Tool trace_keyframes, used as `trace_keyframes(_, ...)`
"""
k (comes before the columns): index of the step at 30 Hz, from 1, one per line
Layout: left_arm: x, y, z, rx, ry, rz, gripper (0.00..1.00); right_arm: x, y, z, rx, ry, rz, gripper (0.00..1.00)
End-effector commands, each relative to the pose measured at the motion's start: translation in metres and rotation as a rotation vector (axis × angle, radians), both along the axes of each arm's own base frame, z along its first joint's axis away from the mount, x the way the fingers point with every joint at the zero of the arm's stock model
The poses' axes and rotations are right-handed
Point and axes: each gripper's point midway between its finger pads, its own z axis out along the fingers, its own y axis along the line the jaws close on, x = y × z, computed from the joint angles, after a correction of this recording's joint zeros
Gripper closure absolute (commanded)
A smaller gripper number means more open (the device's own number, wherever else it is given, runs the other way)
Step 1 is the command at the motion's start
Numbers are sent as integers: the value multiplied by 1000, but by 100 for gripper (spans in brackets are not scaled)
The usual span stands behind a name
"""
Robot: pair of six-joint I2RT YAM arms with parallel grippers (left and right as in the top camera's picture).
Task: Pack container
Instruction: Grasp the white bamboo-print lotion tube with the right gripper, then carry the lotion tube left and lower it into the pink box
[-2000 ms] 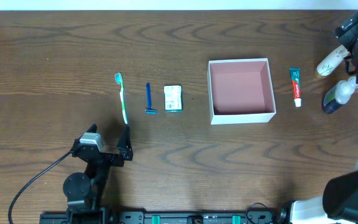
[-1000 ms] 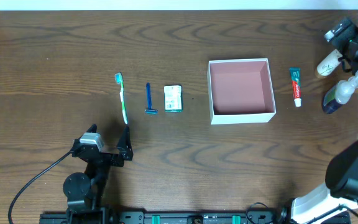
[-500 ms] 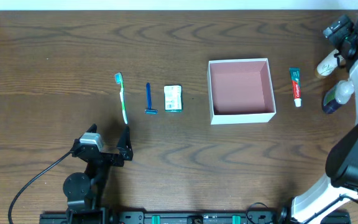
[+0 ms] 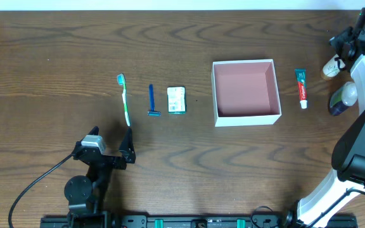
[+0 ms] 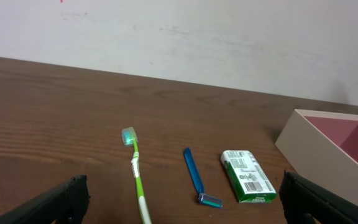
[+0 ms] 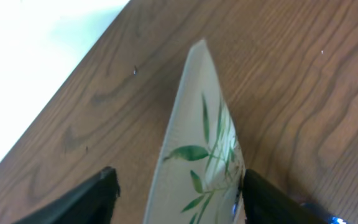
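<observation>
At the far right corner of the table (image 4: 43, 50), the right tool (image 6: 179, 186) hangs with its jaws apart, one on each side of a white tube with leaf print (image 6: 204, 124). I judge the step is the grasp: close on the thick body near the jaws, not on the flat crimped end farther off, then lift straight. The left tool (image 5: 184, 179) rests by the near edge, spread wide and holding nothing. The container (image 4: 246, 119) stands right of the table's middle, with nothing inside.
</observation>
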Motion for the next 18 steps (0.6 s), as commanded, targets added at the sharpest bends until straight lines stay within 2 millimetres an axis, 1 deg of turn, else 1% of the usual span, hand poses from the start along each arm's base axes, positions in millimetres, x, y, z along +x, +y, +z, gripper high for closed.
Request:
trace_keyframes(1, -1, -1, -16, -13, 52, -6, 2, 0, -10, 9, -14, -20, -31, 50)
trace_keyframes(2, -1, -1, -16, -13, 52, -6, 2, 0, -10, 9, -14, -20, -31, 54)
trace_keyframes(3, -1, -1, -16, -13, 52, -6, 2, 0, -10, 9, -14, -20, -31, 62)
trace_keyframes(7, -1, -1, -16, -13, 52, -6, 2, 1, -11, 9, -15, -23, -32, 82)
trace_keyframes(10, -1, -1, -16, -13, 52, -6, 2, 3, -11, 15, -18, -33, -30, 99)
trace_keyframes(13, -1, -1, -16, -13, 52, -6, 2, 7, -7, 30, -17, -42, -9, 99)
trace_keyframes(16, -1, -1, -16, -13, 52, -6, 2, 11, -2, 55, -26, -48, 24, 99)
trace_keyframes(18, -1, -1, -16, -13, 52, -6, 2, 17, 6, 77, -31, -64, 83, 99)
